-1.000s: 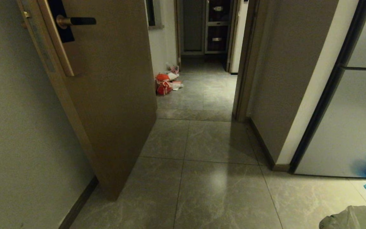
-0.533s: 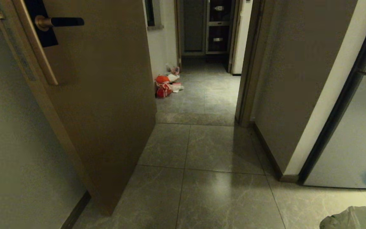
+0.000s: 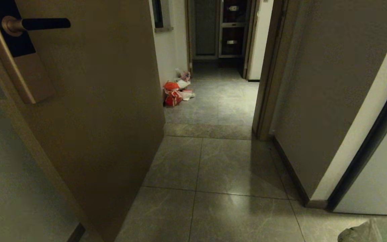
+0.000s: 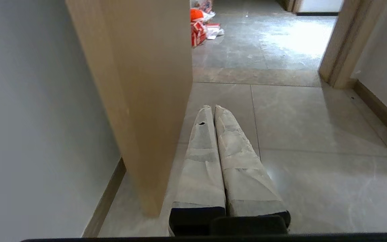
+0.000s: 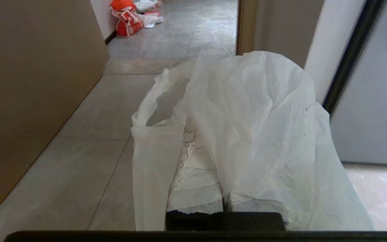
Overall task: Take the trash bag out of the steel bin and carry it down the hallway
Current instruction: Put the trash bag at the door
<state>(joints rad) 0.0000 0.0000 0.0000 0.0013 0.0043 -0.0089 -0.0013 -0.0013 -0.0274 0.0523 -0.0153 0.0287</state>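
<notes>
The trash bag (image 5: 257, 134), thin translucent white plastic, is draped over my right gripper (image 5: 195, 126), which is shut on a fold of it. The bag hides one taped finger; the other finger (image 5: 193, 174) shows. In the head view only a crumpled corner of the trash bag (image 3: 371, 232) appears at the bottom right. My left gripper (image 4: 213, 108) is shut and empty, its taped fingers pressed together above the floor, close beside the door's edge. The hallway (image 3: 227, 101) with grey marbled tiles runs ahead. The steel bin is out of view.
An open wooden door (image 3: 106, 101) with a dark handle (image 3: 42, 24) stands close on the left. A door frame (image 3: 264, 101) and a black-framed panel (image 3: 364, 158) line the right. An orange-red bag pile (image 3: 172, 93) lies by the left wall farther on.
The whole view has advanced down the passage: the door has grown and slid left, and the blue item at the right has left the view. The bag corner stays at the bottom right.
</notes>
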